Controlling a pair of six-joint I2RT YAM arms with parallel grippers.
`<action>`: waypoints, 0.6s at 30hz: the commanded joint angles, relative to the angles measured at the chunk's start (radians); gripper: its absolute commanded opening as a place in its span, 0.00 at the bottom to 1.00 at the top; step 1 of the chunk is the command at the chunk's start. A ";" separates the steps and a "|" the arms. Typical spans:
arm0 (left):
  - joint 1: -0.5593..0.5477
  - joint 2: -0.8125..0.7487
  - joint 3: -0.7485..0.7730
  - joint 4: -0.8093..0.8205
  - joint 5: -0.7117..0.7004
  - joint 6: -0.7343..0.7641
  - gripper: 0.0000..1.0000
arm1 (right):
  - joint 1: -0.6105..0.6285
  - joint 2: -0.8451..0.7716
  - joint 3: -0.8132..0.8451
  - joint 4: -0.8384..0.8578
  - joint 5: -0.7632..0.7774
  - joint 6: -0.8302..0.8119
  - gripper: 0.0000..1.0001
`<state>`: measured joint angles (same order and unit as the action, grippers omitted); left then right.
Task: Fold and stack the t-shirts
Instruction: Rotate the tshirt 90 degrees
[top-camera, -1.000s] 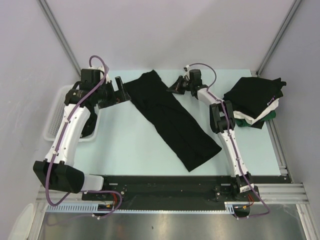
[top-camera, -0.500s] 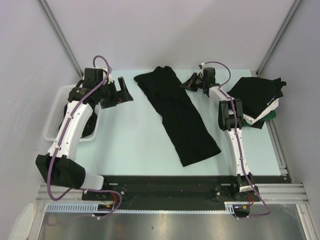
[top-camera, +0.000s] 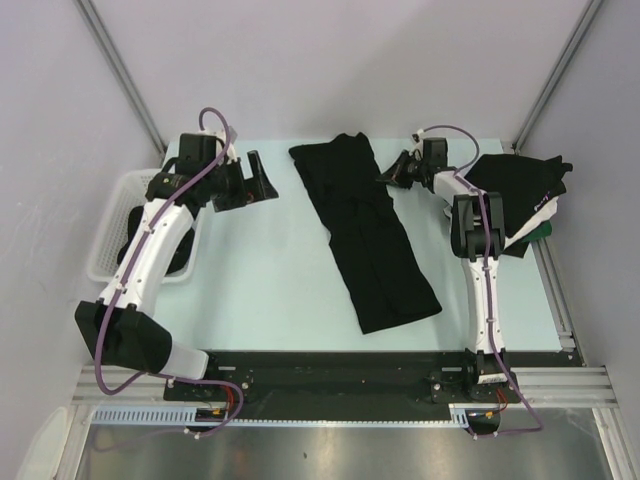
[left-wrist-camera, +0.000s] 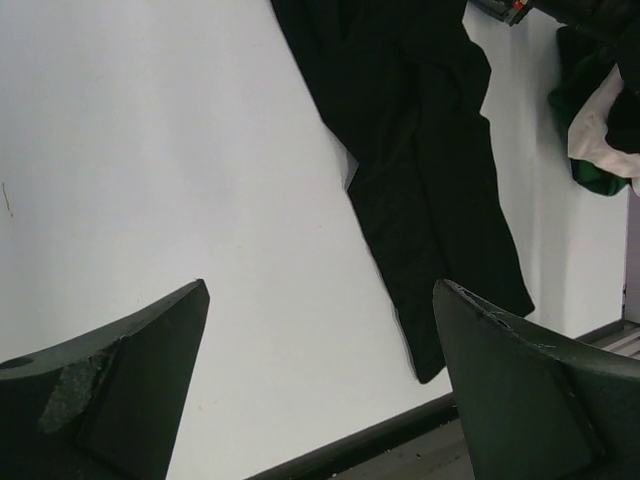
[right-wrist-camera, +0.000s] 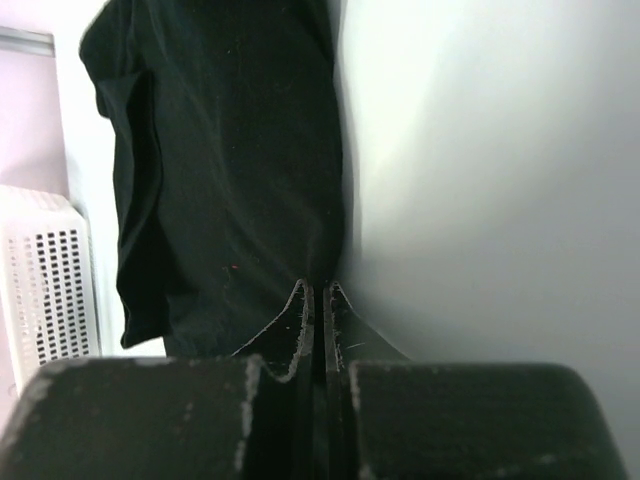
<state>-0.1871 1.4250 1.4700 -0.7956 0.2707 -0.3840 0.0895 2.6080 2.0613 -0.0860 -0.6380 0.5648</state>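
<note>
While the right hand (top-camera: 395, 174) is pinched shut on the far right edge of the shirt (top-camera: 370, 240), a long black strip lying on the table (top-camera: 250, 290), the left hand (top-camera: 258, 180) hangs wide open and empty to its left. Folding well probably means gripping both far corners level, so the halves meet squarely before joining the stack (top-camera: 515, 190).

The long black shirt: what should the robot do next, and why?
Probably move the open left gripper over to the far left corner of the black t-shirt. It lies as a long strip, and only the right gripper pinches its far edge; folding it shorter likely needs both corners held.
</note>
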 joint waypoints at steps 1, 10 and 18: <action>-0.009 -0.024 0.007 0.047 0.028 -0.007 1.00 | -0.017 -0.046 -0.072 -0.133 0.075 -0.089 0.00; -0.032 -0.043 -0.037 0.064 0.067 -0.012 0.99 | -0.042 -0.104 -0.115 -0.152 0.158 -0.186 0.00; -0.081 -0.048 -0.071 0.047 0.090 -0.012 0.99 | -0.048 -0.063 -0.037 -0.159 0.156 -0.164 0.01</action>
<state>-0.2394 1.4170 1.4063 -0.7658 0.3264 -0.3912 0.0620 2.5256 1.9873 -0.1673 -0.5739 0.4347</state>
